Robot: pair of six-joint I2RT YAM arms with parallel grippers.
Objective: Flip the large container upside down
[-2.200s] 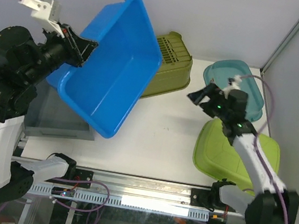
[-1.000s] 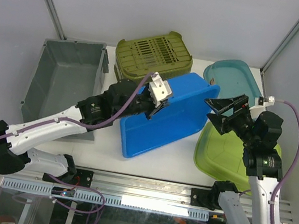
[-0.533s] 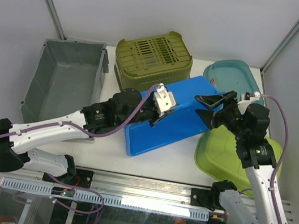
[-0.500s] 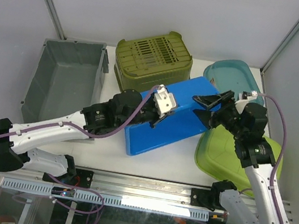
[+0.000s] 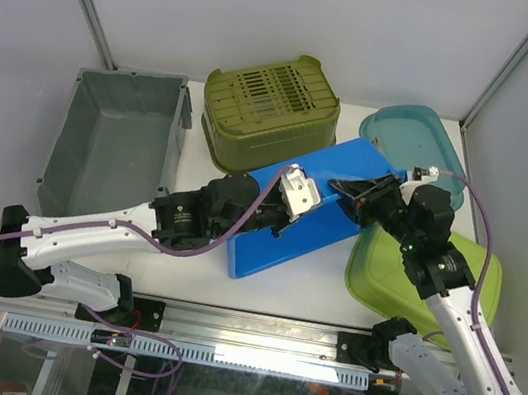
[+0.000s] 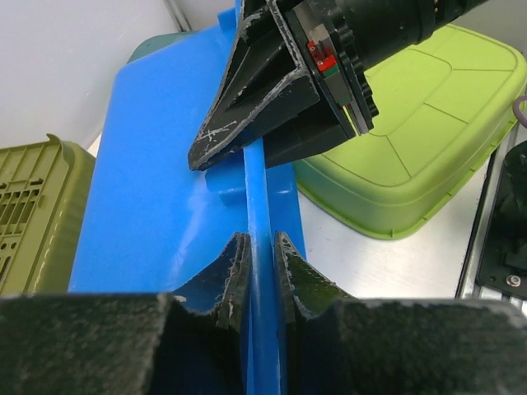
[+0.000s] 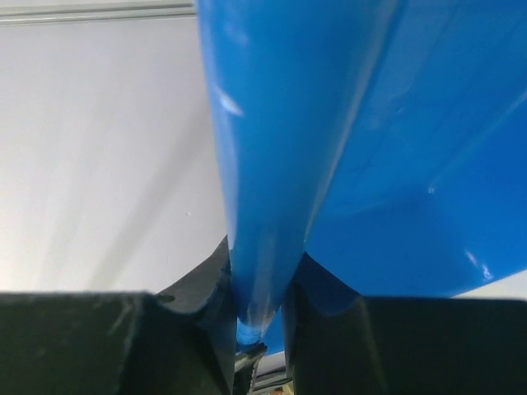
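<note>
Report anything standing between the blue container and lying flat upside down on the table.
Nothing visible blocks it. The blue container, pinched at its rim by the left gripper and right gripper, lies between the olive crate and lime tub, which may crowd it.

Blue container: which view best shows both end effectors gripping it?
Left wrist: blue container rim sits in the left end effector, right end effector clamped farther along. Right wrist shows only its own pinch; top external, wrists largely hide the grips.

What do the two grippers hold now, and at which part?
Both hold the blue container by its rim: left gripper and right gripper pinch the same edge, facing each other.
</note>
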